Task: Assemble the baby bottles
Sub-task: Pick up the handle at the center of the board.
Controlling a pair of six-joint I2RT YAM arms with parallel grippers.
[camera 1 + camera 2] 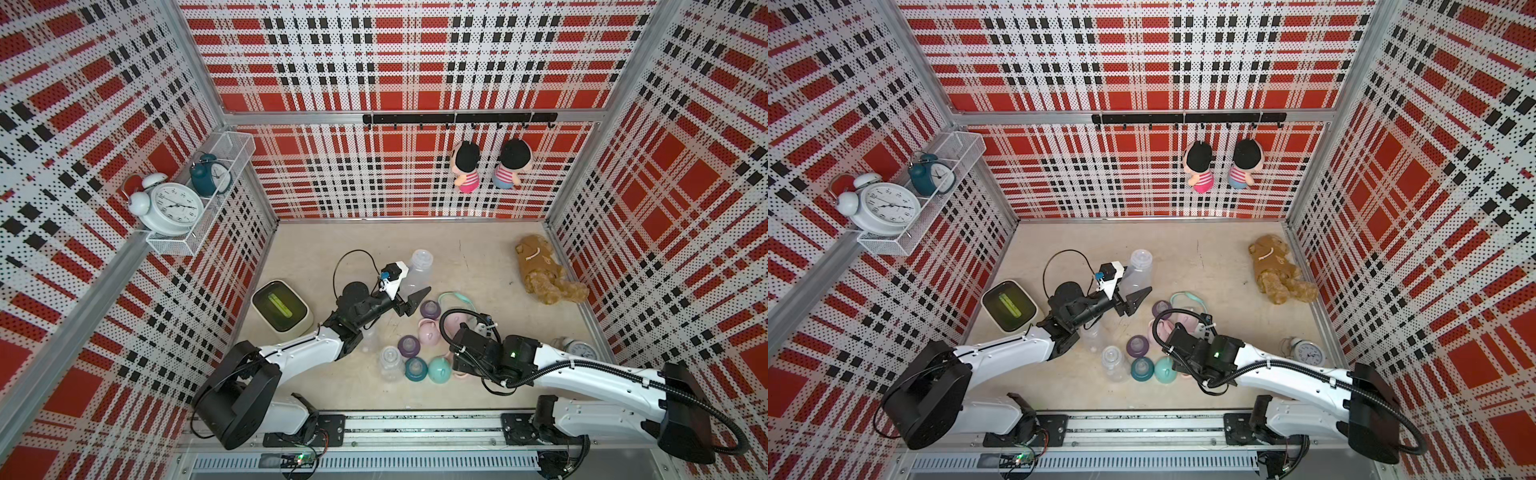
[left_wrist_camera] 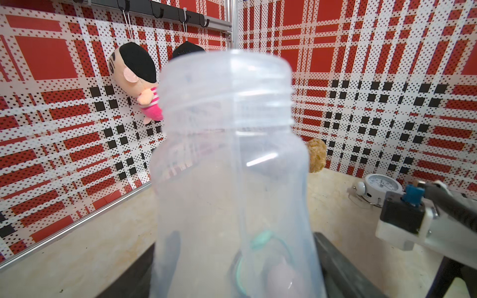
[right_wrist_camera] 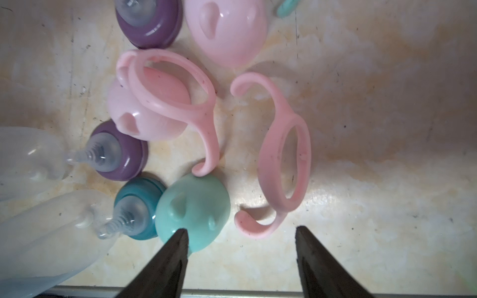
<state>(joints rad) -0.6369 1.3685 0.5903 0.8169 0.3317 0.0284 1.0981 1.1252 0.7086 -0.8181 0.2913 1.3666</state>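
My left gripper [image 1: 409,291] [image 2: 233,240] is shut on an upright clear bottle [image 1: 419,268] [image 2: 229,154] with a bare threaded neck. Loose parts lie between the arms. They include a standing clear bottle [image 1: 390,363], a teal collar [image 3: 136,206], a teal cap [image 3: 193,209], two purple collars [image 3: 118,152] [image 3: 149,23], pink caps [image 3: 227,31] and two pink handle rings [image 3: 175,85] [image 3: 284,160]. A teal handle ring [image 1: 455,299] lies farther back. My right gripper [image 3: 241,228] hangs open just above the table. One fingertip stands by the teal cap, the other past the nearer pink ring. Nothing is between them.
A cream box with a green lid [image 1: 280,305] stands at the left. A brown teddy [image 1: 548,274] lies at the back right, and a small alarm clock [image 1: 579,349] sits by the right wall. A wire shelf with clocks [image 1: 178,203] and two hanging dolls [image 1: 465,166] are on the walls.
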